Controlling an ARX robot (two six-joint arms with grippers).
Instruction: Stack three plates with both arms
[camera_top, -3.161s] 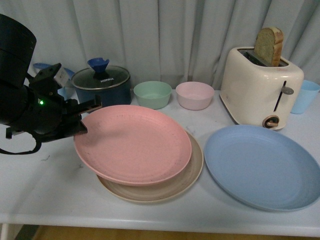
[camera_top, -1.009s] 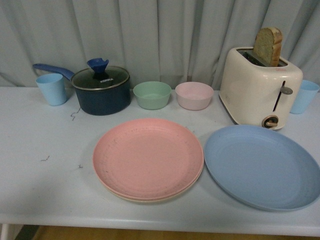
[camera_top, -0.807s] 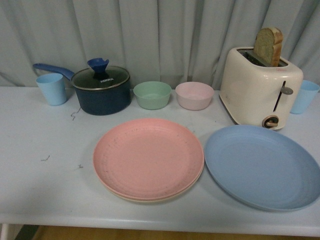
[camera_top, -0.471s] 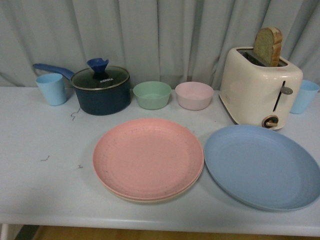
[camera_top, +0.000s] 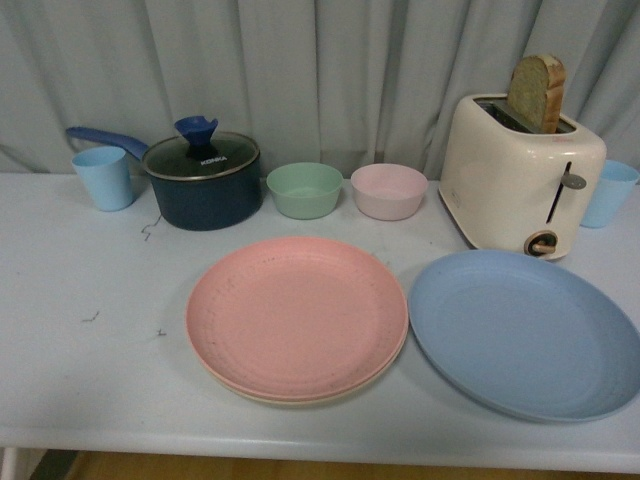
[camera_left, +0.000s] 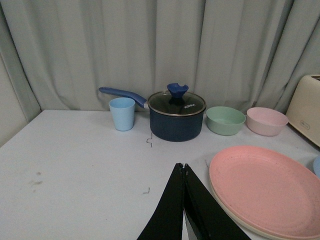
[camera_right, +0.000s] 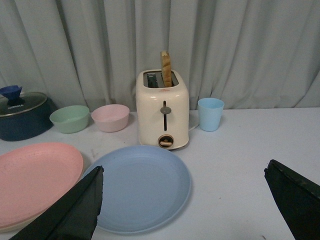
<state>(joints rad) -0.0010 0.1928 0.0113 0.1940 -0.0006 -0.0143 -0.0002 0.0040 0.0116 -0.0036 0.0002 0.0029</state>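
Note:
The pink plate (camera_top: 297, 315) lies on the beige plate (camera_top: 300, 398), whose rim shows under its front edge, at the table's middle. To the right, the light blue plate (camera_top: 525, 333) lies alone on the table. Neither arm shows in the front view. In the left wrist view my left gripper (camera_left: 184, 166) is shut with nothing in it, beside the pink plate (camera_left: 267, 189). Seen from the right wrist, my right gripper (camera_right: 184, 175) is open wide, with the light blue plate (camera_right: 142, 185) in front of one of its fingers (camera_right: 75, 210).
Along the back stand a light blue cup (camera_top: 102, 177), a dark blue lidded pot (camera_top: 203, 178), a mint bowl (camera_top: 305, 189), a pink bowl (camera_top: 389, 190), a cream toaster (camera_top: 520, 175) with bread in it, and another blue cup (camera_top: 608, 192). The table's front edge (camera_top: 320, 448) is near.
The left arm, which held the pink plate's rim over the beige plate, has left the front view. The pink plate now lies flat on the beige one. Nothing on the table moved in the last second.

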